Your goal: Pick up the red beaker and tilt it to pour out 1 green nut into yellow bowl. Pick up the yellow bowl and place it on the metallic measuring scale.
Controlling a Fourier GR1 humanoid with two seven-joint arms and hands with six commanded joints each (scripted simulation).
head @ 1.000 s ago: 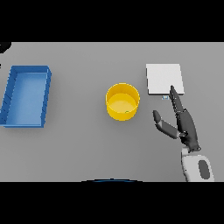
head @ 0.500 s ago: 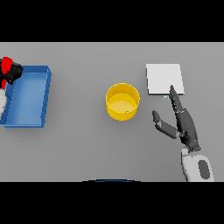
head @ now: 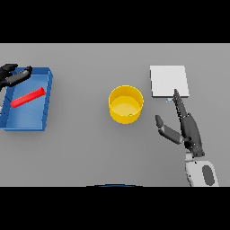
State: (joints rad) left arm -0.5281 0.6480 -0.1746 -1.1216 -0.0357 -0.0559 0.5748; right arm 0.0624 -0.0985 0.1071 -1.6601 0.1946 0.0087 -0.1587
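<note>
- So the red beaker (head: 28,97) is lying on its side in the blue tray (head: 45,105) over on my left, slanted, its wider end up toward the tray's far right corner. It's not in my grip.
- My left hand (head: 13,75) hovers at the tray's far-left corner, fingers loosely extended, clear of the beaker as far as I can see.
- The yellow bowl (head: 126,104) sits mid-table. I think there's a tiny greenish speck near its front inner wall, but it's too small to call it a nut for sure.
- My right hand (head: 185,128) is edge-on above the table, fingers straight and pressed together, pointing at the near edge of the metallic measuring scale (head: 169,81), thumb sticking out toward the bowl. Nothing in it.
- Handling guess: the bowl looks rigid and light, with smooth walls, so probably a bit slippery. I'd take it at the rim, thumb inside and fingers outside, or wrap round the right-hand wall.
- Keep it level on the way or whatever's inside rolls out. The scale is just beyond and right of it, so it's a short carry.
</note>
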